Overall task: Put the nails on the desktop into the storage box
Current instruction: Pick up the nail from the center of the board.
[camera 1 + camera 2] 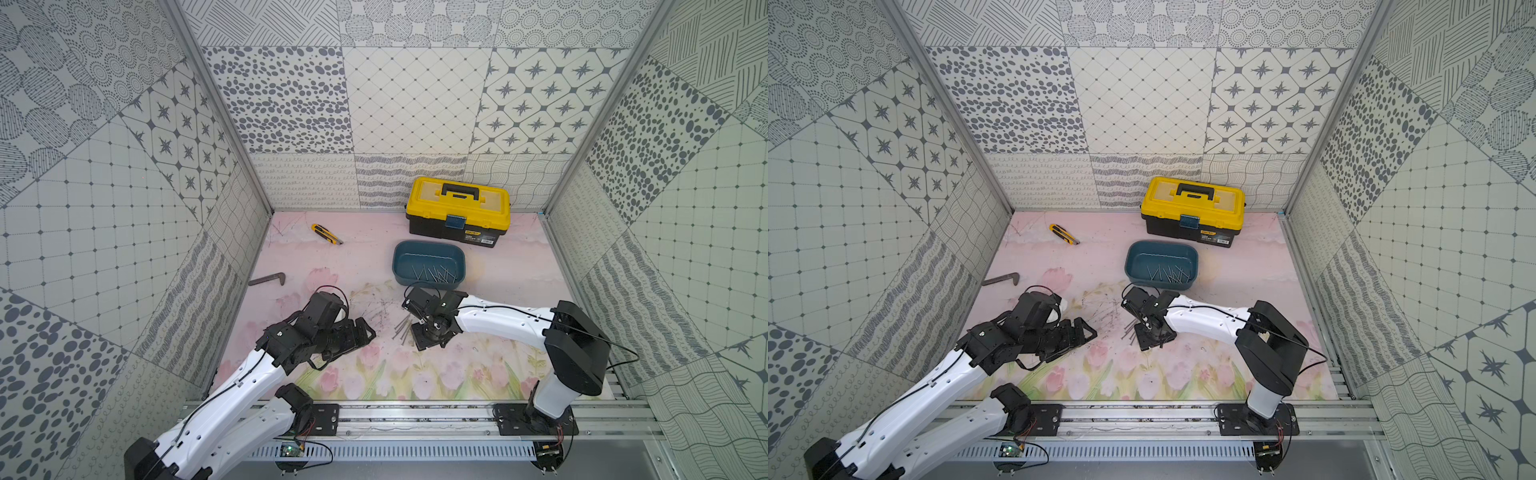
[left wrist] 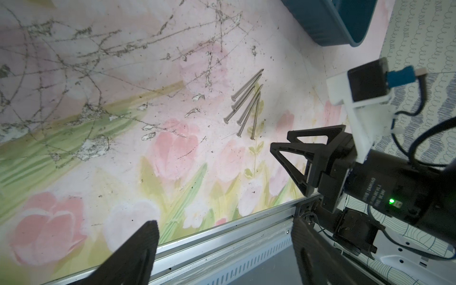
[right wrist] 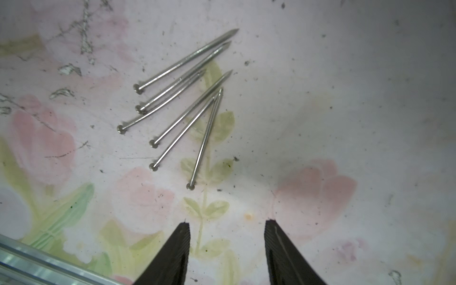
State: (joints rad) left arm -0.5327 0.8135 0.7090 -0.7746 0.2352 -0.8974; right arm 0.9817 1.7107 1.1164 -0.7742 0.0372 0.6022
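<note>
Now, in both top views the shallow teal-blue plastic tub sits mid-desktop with a heap of thin grey nails already inside. A small bundle of loose steel nails lies on the scuffed pink tulip-print desktop, between the two claws. The right claw hangs just beside the bundle, clearly nearer than the left claw; the bundle is on its left-arm side.

Over to the left wrist view: the left claw is spread wide and empty. Six slim, round-headed loose steel nails fan out flat, heads toward the front rail, points aimed roughly at the tub.

Right wrist view: the ribbed black fingers stand apart with nothing between them. The fan sits just ahead and off to one side, shafts slanting across the gap. I'd say a sideways shift comes before any pinch.
</note>
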